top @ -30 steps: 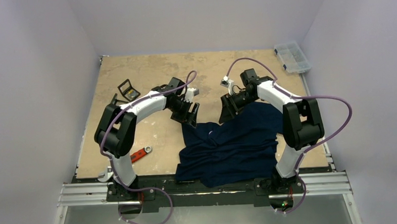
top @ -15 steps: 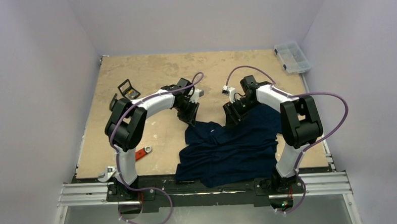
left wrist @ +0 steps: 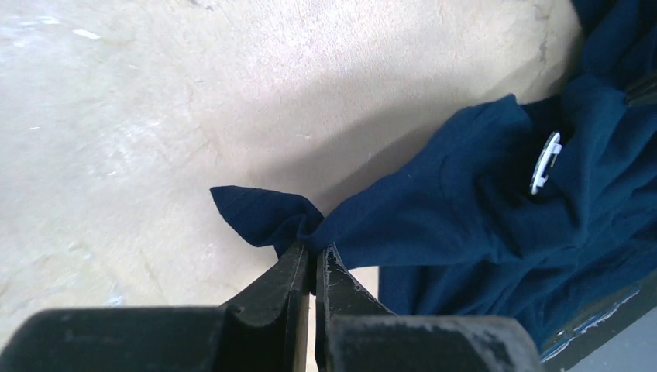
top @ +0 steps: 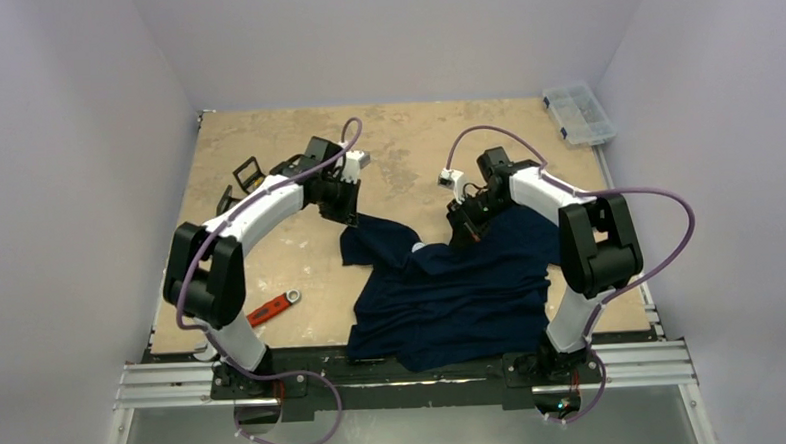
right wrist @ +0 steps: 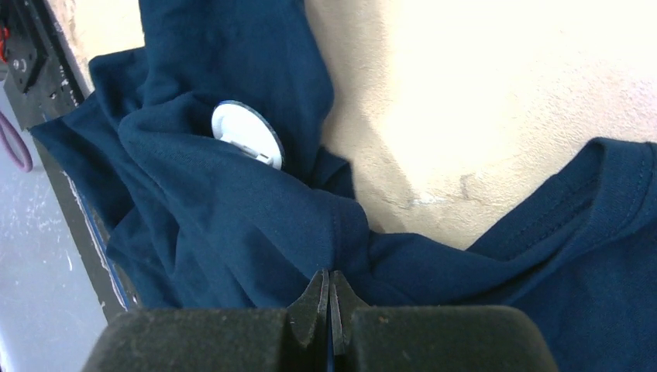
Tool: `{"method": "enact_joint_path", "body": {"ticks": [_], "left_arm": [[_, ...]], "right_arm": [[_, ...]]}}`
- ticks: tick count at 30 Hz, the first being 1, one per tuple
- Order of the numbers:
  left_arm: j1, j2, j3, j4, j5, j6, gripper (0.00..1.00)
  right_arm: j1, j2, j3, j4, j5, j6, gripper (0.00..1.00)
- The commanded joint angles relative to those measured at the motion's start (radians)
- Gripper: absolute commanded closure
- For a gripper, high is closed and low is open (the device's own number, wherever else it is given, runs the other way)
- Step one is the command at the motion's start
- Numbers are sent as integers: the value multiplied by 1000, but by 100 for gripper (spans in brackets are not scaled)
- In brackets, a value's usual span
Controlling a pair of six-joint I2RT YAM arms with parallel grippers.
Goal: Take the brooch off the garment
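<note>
The left gripper [left wrist: 314, 254] has its jaws pressed together on a bunched edge of the navy garment [top: 452, 299]. A small flap of cloth pokes out just past the tips, above the table [top: 415, 131]. The right gripper [right wrist: 329, 283] pinches another fold, and the round white brooch [right wrist: 246, 133] sits on the cloth beyond those jaws, toward the left of the wrist view and apart from the tips.

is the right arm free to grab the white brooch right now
Probably not yet. The right end effector is shut on a fold of the garment, so it would have to let go first. The brooch itself lies close by, mostly uncovered, with one edge tucked under a fold.
</note>
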Motion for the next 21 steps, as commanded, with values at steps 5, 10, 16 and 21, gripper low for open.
{"method": "enact_joint_path", "body": {"ticks": [5, 10, 16, 21], "left_arm": [[41, -132, -115, 46, -123, 39, 100], [88, -119, -126, 48, -163, 16, 100], [99, -96, -109, 33, -45, 52, 100], [84, -184, -125, 161, 156, 106, 42]], "right_arm": [[3, -67, -28, -55, -56, -147, 100], [14, -91, -89, -55, -30, -195, 100], [34, -91, -102, -72, -7, -233, 100], [40, -98, -94, -64, -29, -235, 100]]}}
